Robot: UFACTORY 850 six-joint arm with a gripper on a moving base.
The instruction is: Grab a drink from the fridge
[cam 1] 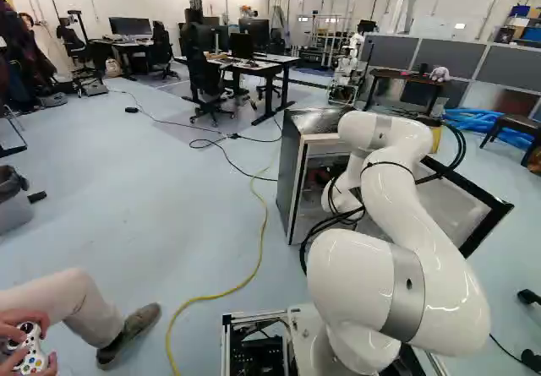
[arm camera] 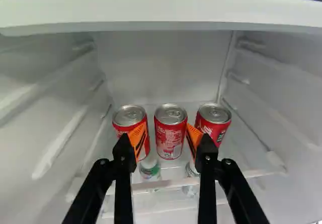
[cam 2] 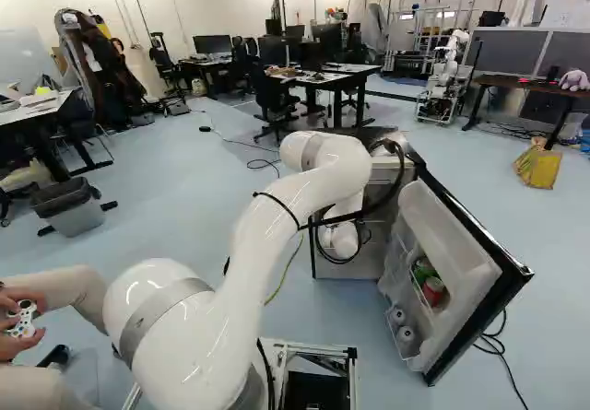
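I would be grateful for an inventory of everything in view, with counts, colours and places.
Fridge: one, black outside, white inside, ahead of the arm
Fridge door: one, black and white, open
Red cans: three, side by side on the shelf
Small containers: two, whitish, near the shelf's front edge
Door cans: one red, something green beside it
Cable: one, yellow, on the floor
Bin: one, grey, left in the right base view
Desks and chairs: several, mostly black, farther back
Another robot: one, white, far back
Controller: one, white, in a person's hands
Arm: one, white
Gripper: one, black, orange pads, open
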